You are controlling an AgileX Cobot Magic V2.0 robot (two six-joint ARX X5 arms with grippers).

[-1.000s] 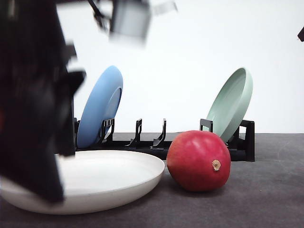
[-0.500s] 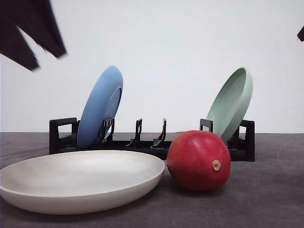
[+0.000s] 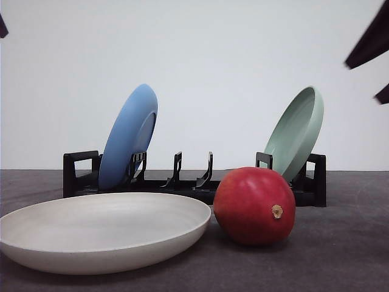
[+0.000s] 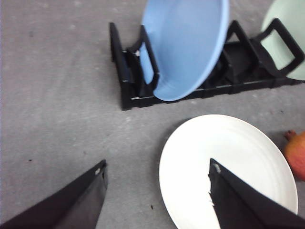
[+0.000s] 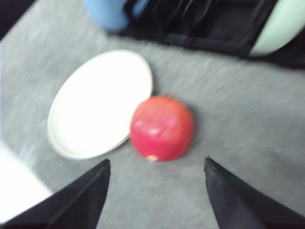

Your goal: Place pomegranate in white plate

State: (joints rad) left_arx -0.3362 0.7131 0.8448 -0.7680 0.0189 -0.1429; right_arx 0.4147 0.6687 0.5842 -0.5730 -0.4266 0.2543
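Observation:
The red pomegranate (image 3: 254, 205) rests on the grey table, touching the right rim of the empty white plate (image 3: 103, 230). From the right wrist camera the pomegranate (image 5: 162, 128) lies beside the white plate (image 5: 97, 102), ahead of my right gripper (image 5: 155, 191), which is open and well above the table. A dark part of the right arm (image 3: 369, 52) shows at the upper right of the front view. My left gripper (image 4: 157, 191) is open and empty, raised over the white plate (image 4: 228, 162); the pomegranate (image 4: 296, 153) peeks in at that picture's edge.
A black dish rack (image 3: 194, 179) stands behind the plate and fruit. It holds a blue plate (image 3: 129, 135) upright at its left end and a pale green plate (image 3: 296, 131) at its right end. Bare grey table (image 4: 57, 109) lies left of the rack.
The left arm, which blocked the left of the front view, has lifted up and out of it. The right arm has come into the upper right. Plate and pomegranate have not moved.

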